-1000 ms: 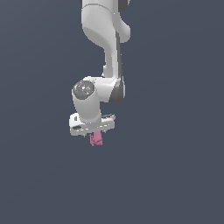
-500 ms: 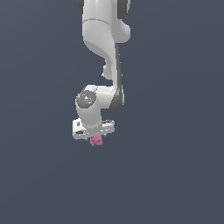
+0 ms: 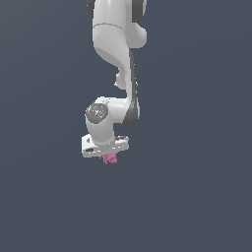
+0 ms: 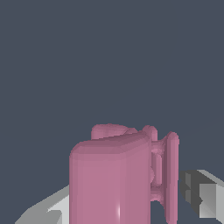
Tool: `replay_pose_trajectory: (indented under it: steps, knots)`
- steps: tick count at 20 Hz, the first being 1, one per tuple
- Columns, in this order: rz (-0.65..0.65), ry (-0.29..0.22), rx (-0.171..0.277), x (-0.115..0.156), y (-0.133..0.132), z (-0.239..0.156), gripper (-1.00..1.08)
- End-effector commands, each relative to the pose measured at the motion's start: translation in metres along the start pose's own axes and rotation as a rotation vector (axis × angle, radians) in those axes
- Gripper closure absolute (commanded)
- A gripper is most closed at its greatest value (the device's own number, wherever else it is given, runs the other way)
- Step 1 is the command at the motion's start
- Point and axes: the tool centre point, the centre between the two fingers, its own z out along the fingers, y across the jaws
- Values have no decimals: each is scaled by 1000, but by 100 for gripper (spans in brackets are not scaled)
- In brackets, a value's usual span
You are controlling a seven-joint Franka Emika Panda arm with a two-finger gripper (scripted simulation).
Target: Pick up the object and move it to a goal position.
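The small pink, blocky lump with little knobs and flanges (image 3: pixel 110 158) is sitting just under the white gripper (image 3: pixel 109 156), with nothing but flat dark blue-grey background around it in the exterior view. No bench or other surface is showing beneath it, but it is still resting in place, not yet lifted by the arm. In the wrist view the same pink lump (image 4: pixel 118 175) is filling the lower middle of the picture: a broad rounded block faces the camera, and behind it a thin upright disc-like flange and a few short rounded stubs are sticking out to one side.

The fingers are clamped on the pink lump. In the wrist view a grey and white finger (image 4: pixel 199 192) is lying right beside the flange, and a pale grey finger (image 4: pixel 48 210) is showing on the opposite side of the block, so the lump is sitting between them. In the exterior view the fingers themselves are too small to make out; only the lump is peeking out under the flat white hand.

Above the hand, the white Franka arm (image 3: pixel 118 44) is coming down from the top edge of the exterior view, bending through a round grey-capped joint (image 3: pixel 96 113) just above the gripper.
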Motion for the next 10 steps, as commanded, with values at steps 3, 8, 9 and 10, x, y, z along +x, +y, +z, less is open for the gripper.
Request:
replay_pose_trajectory:
  steps: [3,8,9,10]
  knots:
    - [0,0,0,0,0,0,108]
    - [0,0,0,-1,-1,-3,108]
    - [0,0,0,-1,-2,-5,108]
    - [0,0,0,-2,-3,-8,108]
